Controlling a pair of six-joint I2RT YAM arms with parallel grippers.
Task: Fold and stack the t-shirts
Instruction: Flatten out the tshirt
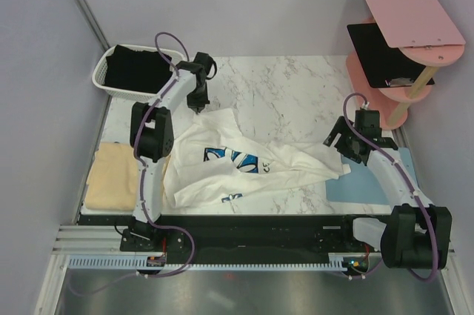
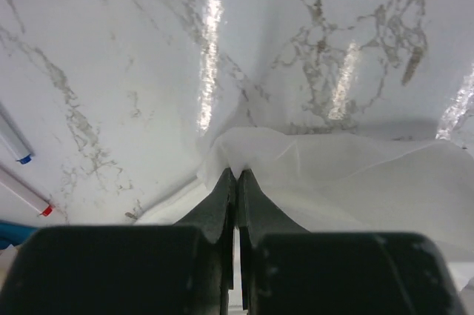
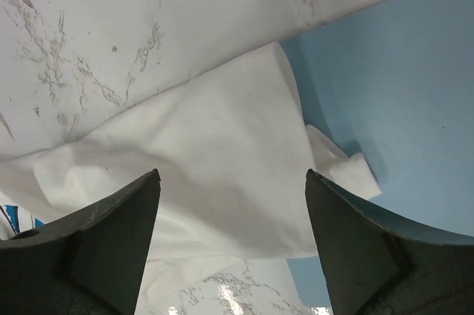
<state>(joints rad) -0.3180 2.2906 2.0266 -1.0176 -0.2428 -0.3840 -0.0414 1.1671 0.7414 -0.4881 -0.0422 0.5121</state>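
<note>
The white t-shirt (image 1: 244,159) with the blue daisy print lies crumpled across the middle of the marble table. My left gripper (image 1: 198,105) is shut on its far-left corner; the left wrist view shows the cloth (image 2: 348,174) pinched between the closed fingertips (image 2: 238,174). My right gripper (image 1: 339,142) is open above the shirt's right end (image 3: 215,159), which overlaps the light-blue mat (image 3: 400,85). A pale yellow t-shirt (image 1: 112,174) lies folded at the left edge. A black t-shirt (image 1: 137,70) sits in the white basket.
The white basket (image 1: 102,78) stands at the back left. A pink tiered shelf (image 1: 404,26) holding a black clipboard (image 1: 378,52) stands at the back right. The light-blue mat (image 1: 370,178) lies at the right front. Two markers (image 2: 22,174) lie on the table.
</note>
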